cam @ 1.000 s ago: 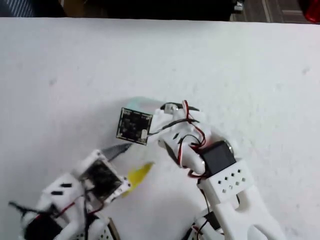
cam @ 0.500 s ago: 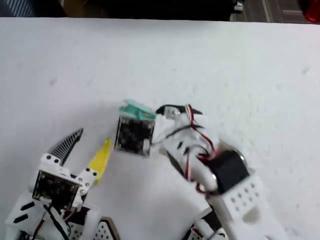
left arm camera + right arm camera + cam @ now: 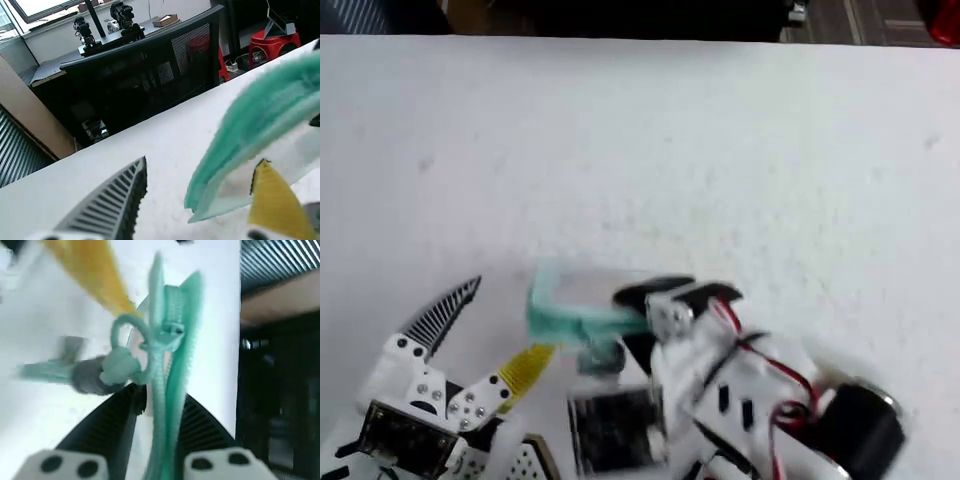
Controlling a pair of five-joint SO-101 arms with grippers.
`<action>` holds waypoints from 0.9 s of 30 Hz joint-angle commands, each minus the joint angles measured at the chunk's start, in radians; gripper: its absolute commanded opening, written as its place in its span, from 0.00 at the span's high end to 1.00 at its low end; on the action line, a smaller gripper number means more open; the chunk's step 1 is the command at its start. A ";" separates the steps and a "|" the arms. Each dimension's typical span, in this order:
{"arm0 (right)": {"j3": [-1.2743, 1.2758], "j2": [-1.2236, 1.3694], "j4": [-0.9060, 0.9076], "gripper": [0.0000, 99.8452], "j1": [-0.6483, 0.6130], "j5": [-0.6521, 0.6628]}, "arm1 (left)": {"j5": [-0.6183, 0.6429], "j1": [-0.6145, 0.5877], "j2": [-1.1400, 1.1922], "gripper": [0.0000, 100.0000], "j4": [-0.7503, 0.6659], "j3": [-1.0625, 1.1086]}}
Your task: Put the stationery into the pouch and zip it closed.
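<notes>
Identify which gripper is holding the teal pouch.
The right gripper: it clamps the pouch's zipper edge, while the left gripper stands open, closed on nothing.

Bright, even light on a white table (image 3: pixel 720 130), with blur gathered around the pouch (image 3: pixel 565 300).
In the high view the tabletop is lit flatly from above and nearly washed out, and only faint, soft shadows are cast. A dark band is left along the top edge. The pouch and the right gripper (image 3: pixel 655 300) at lower centre are smeared, while the left gripper (image 3: pixel 510 320) at lower left is rendered crisply. In the left wrist view daylight is admitted through a window (image 3: pixel 40 7) at upper left, the room behind is kept clear, and the pouch (image 3: pixel 260 120) at right is streaked. In the right wrist view the table (image 3: pixel 30 315) is blown out at left, the right side is sunk in darkness, and the pouch (image 3: pixel 165 365) is blurred.
</notes>
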 commanded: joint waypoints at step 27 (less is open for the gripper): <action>-0.112 0.153 0.045 0.98 -0.194 0.101 | -0.009 0.292 0.007 0.95 -0.144 0.051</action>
